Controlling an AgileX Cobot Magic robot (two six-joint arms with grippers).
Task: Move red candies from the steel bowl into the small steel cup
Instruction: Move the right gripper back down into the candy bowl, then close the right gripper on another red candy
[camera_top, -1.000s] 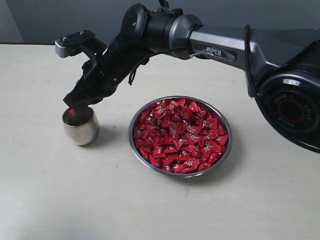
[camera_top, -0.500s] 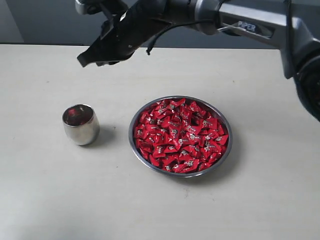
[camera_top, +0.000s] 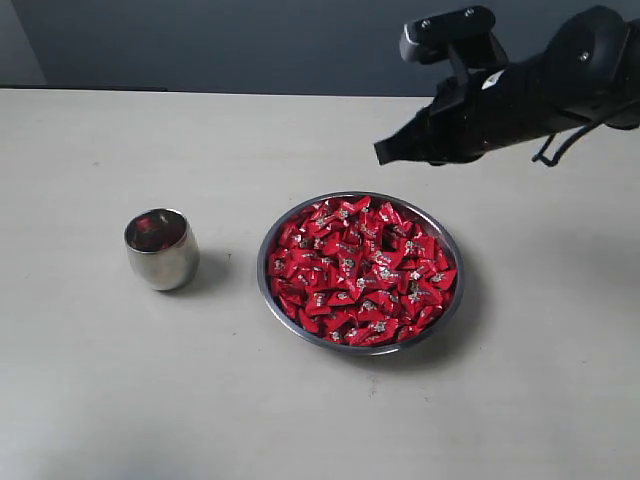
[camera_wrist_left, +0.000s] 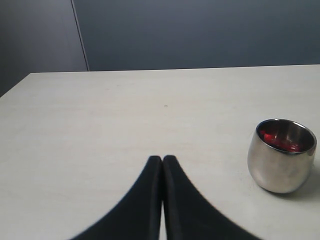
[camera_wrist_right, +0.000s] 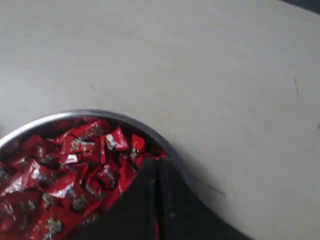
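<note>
While candies (camera_top: 360, 272) fill bowl (camera_top: 262, 272), some in cup (camera_top: 161, 257)

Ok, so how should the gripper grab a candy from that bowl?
Probably from straight above: pinch one candy on top of the heap across its puffy middle. The rim of the bowl and packed neighbours block a sideways approach.

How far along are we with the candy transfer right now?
Done: a few red candies already lie inside the small steel cup. In hand: nothing. The right end effector hangs shut by the rim of the steel bowl, with no candy visible between its jaws. The left end effector is shut too, well away from the cup. Left: the bowl looks heaped full, so many more picks remain.
</note>
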